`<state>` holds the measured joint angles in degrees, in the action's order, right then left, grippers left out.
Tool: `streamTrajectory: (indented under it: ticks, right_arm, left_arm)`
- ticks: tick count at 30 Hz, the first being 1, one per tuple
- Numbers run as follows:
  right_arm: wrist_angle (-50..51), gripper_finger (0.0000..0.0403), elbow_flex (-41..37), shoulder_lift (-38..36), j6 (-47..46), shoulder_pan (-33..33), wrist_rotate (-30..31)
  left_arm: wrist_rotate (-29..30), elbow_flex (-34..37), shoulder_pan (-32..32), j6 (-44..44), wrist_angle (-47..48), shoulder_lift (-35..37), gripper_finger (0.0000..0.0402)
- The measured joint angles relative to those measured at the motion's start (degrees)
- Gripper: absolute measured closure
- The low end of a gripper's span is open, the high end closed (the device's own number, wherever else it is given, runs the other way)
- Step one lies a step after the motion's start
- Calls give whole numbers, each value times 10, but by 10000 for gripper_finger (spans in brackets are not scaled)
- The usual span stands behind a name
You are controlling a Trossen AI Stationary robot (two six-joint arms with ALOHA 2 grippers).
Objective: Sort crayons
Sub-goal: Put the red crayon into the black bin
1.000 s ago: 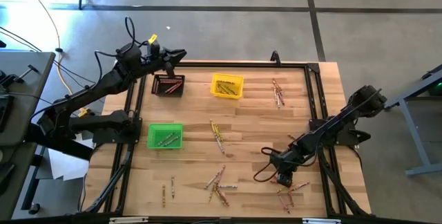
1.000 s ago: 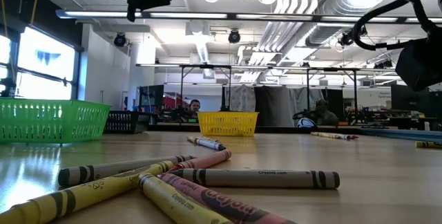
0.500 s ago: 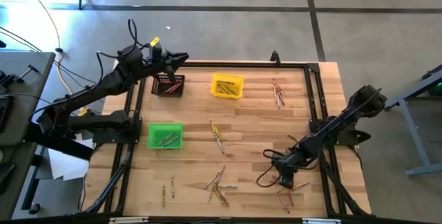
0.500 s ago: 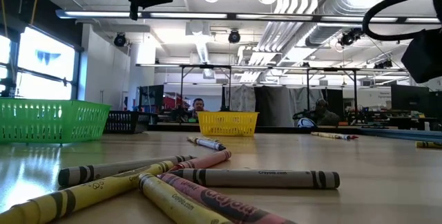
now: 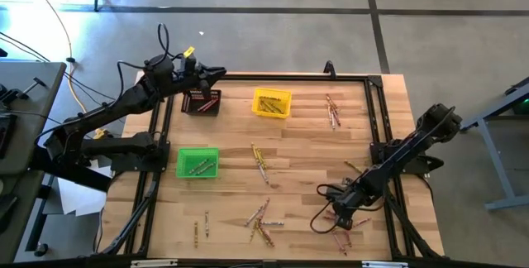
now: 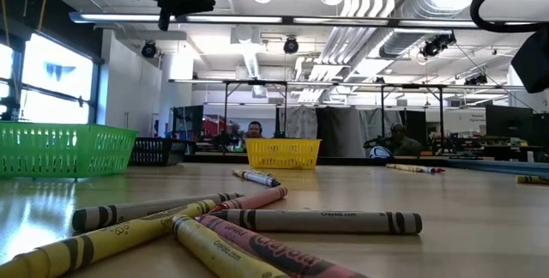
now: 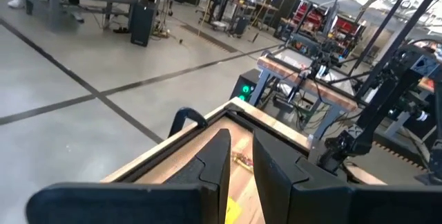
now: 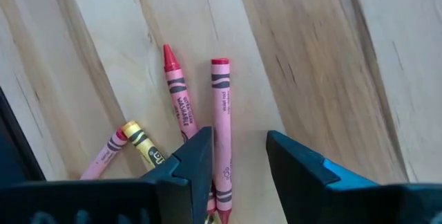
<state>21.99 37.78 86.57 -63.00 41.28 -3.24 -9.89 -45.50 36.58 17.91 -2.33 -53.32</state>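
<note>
Crayons lie scattered on the wooden table: a group at the near right [image 5: 345, 233], a group near the front middle [image 5: 260, 222], some in the centre [image 5: 260, 165], some at the far right [image 5: 332, 111]. My right gripper [image 5: 340, 217] hangs open above the near-right group. In its wrist view [image 8: 238, 156] two red crayons [image 8: 219, 113] lie side by side below the fingers, with a yellow one [image 8: 143, 142] beside them. My left gripper [image 5: 216, 73] is high over the black bin [image 5: 201, 101], fingers a little apart [image 7: 240, 165] and empty.
A yellow bin [image 5: 272, 102] stands at the far middle and a green bin [image 5: 197, 162] at the left, both with crayons in them. A black frame [image 5: 376, 148] runs round the table. In the low view a person [image 6: 254, 129] shows far behind the table.
My right gripper has barely moved, and still hangs over the near-right crayons. The crayons have not moved.
</note>
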Motion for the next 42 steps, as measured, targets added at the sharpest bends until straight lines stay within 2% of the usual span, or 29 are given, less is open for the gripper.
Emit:
streamTrajectory:
  ticks: [12,21,33,42]
  right_arm:
    - [-21,274,35,7,2,0,-28]
    - [-19,274,42,66,0,0,-34]
    - [10,274,44,70,2,0,-19]
    - [10,275,44,70,-67,-14,-22]
  left_arm:
    - [0,0,-8,0,17,0,353]
    - [0,0,-7,0,17,0,353]
    - [0,0,-7,-11,22,0,353]
    - [0,0,-7,-10,22,0,353]
